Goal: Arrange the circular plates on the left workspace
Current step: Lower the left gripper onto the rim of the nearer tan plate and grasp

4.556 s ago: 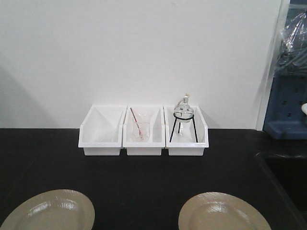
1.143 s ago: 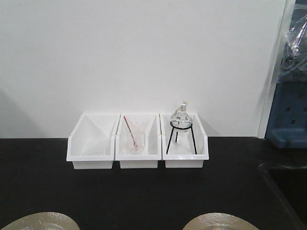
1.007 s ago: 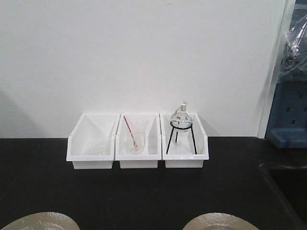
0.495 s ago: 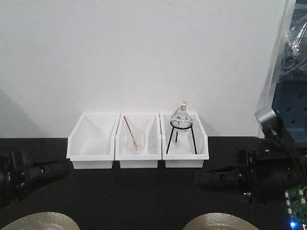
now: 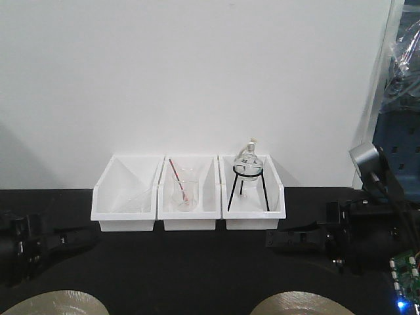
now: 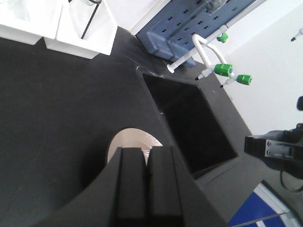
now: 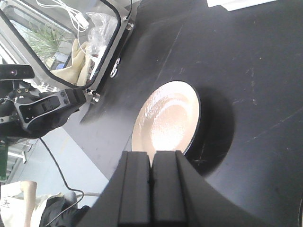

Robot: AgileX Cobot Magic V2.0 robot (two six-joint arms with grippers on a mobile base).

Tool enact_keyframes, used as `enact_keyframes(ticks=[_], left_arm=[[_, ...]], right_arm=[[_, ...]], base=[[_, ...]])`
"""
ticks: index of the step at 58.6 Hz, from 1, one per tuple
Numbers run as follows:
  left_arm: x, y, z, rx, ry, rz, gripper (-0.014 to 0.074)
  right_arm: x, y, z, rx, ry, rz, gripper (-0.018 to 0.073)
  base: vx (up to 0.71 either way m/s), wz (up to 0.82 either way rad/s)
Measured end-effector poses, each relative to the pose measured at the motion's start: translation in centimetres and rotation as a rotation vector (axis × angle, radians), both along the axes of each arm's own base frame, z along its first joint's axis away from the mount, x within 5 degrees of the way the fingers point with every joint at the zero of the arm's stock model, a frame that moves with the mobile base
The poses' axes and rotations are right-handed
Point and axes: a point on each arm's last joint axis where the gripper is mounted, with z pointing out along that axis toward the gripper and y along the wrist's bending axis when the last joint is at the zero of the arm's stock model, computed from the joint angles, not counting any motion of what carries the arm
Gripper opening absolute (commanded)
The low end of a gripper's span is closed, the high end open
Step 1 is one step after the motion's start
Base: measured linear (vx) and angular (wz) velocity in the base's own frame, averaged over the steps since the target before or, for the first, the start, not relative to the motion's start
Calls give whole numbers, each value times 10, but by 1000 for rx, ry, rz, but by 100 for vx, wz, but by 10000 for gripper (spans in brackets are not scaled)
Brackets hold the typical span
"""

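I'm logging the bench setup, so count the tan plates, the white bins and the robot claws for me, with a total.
tan plates: 2
white bins: 3
claws: 2, the left claw and the right claw
total: 7
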Motion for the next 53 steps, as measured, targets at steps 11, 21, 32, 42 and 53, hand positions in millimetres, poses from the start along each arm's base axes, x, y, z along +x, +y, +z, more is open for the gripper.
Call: enact_keyframes(ticks=[11,21,32,42,53], left_arm=[[1,1,0,39,-44,-5,299],[3,3,0,50,-50,30,532],[5,6,-3,96,-57,56,613],[7,19,-8,161,-39,101,603],[7,66,-18,269,46,224,572]], right_arm=[[1,0,0,-2,-3,-10,80],[1,-1,0,-15,-29,-4,238],[2,-1,0,-32,-67,5,529],[3,-2,-1,-43,-73,-4,647],[3,-3,-3,-72,-78,-6,624]], base=[[0,0],[0,0],[0,0],[0,0],[0,0]])
